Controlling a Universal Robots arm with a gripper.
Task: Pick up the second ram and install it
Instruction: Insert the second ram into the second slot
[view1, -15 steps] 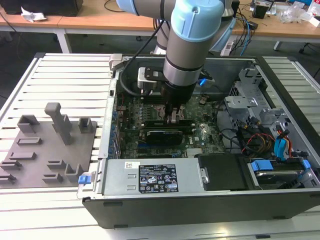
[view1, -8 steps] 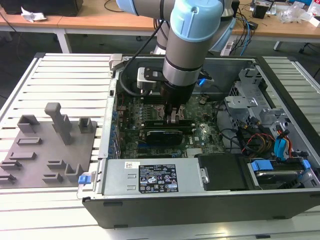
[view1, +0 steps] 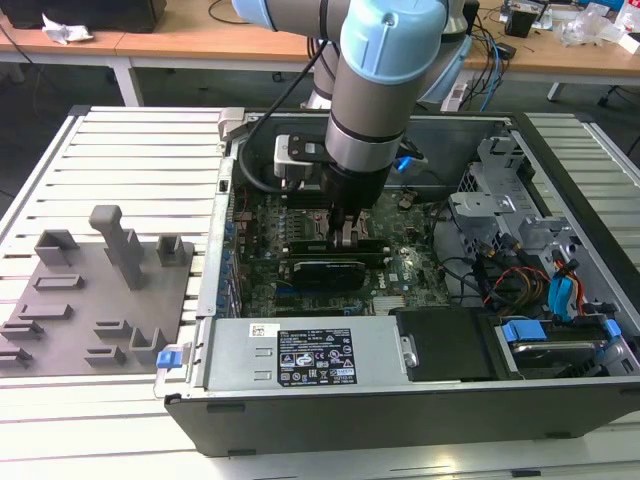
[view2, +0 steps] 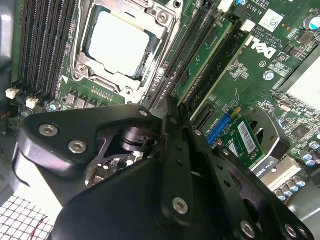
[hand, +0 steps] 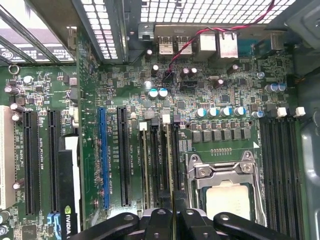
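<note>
My gripper (view1: 345, 238) reaches down into the open computer case (view1: 400, 400), over the motherboard's memory slots beside the CPU socket (view2: 117, 42). Its black fingers (view2: 182, 150) stand pressed together. A thin green stick, the second ram (view2: 207, 55), runs edge-on from between the fingertips along a black slot. It stands upright and in line with that slot. I cannot tell how deep it sits. In the first wrist view the gripper (hand: 172, 216) sits just above the slots (hand: 160, 160) next to the socket (hand: 227, 192).
A grey tray (view1: 90, 300) with upright holders lies on the slatted table at the exterior view's left. Inside the case are a black graphics card (view1: 325, 270), a metal power supply (view1: 300, 355), drive cages and loose cables (view1: 520, 270).
</note>
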